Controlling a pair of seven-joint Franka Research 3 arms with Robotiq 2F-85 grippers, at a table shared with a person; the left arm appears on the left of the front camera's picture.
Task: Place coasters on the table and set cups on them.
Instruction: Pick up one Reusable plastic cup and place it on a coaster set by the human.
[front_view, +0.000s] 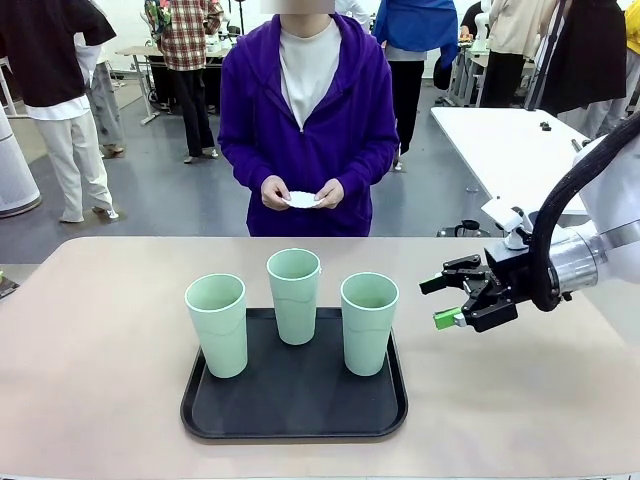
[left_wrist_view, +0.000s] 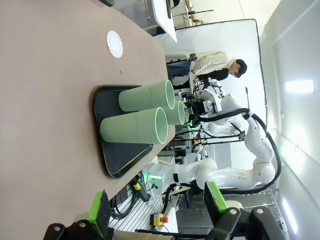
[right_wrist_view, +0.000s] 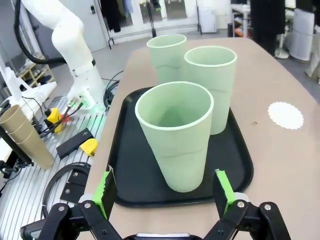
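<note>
Across the beige-pink table (front_view: 100, 330) a person in a purple top stands at the far side, both hands (front_view: 302, 193) holding a white scalloped disc (front_view: 301, 199). One coaster (right_wrist_view: 285, 115) lies flat on the table, on the far side of the black tray (front_view: 300, 425) and well apart from it. All three mint-green cups (front_view: 294, 296) stand upright on the tray, none on a coaster yet.

The right gripper (front_view: 445, 297) hovers to the right of the tray, level with the right cup (front_view: 368, 322), jaws spread wide and holding nothing. The left gripper (left_wrist_view: 156, 207) is also wide open and empty, looking along the table toward the cups from their left.

The task looks to be at its coaster-laying stage, with the cups not yet started. The next move likely calls for the right gripper to advance until its pads bracket the right cup's wall, close gently, lift it clear of the tray's rim, then centre it on the laid coaster.
</note>
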